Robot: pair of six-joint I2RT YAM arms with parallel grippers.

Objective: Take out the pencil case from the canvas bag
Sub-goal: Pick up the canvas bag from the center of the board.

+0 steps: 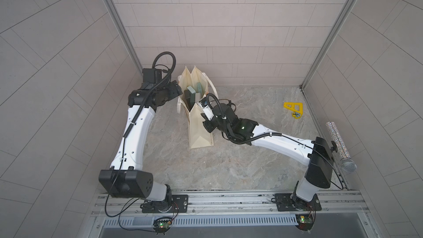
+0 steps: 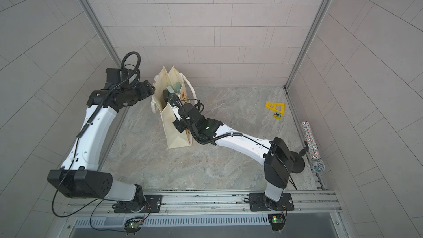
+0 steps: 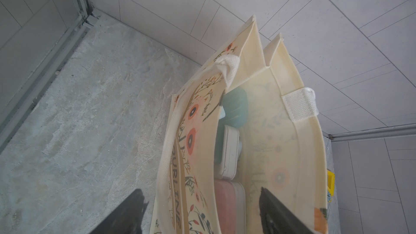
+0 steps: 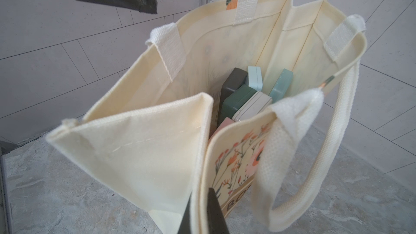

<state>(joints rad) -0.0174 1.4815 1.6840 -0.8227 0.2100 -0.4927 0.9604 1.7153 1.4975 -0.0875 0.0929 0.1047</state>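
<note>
The cases (image 4: 238,102) stand on end inside the bag (image 4: 139,154), packed side by side at its bottom. Their long axes run up toward the open mouth with a slight lean. A dark grey, a dark green, a white, two pale blue-green and a pink one show; which of them the task means cannot be told. The bag stands upright on the table (image 1: 229,156) with its mouth spread wide.

The right gripper (image 4: 203,201) is clenched on the bag's printed wall just below the rim, beside a handle. The cases lie ahead of its jaws and lower, behind that wall. It looks to be bracing the bag rather than reaching.

The left gripper (image 3: 200,189) is spread wide and holds nothing. Its jaws straddle the opposite printed wall from above the rim, one finger over the mouth and the other outside. The cases lie ahead of and below these jaws, top ends toward them. Being free and over the mouth, the left arm is the likelier one to go down. Its jaws would need to close across a case's thin side.
</note>
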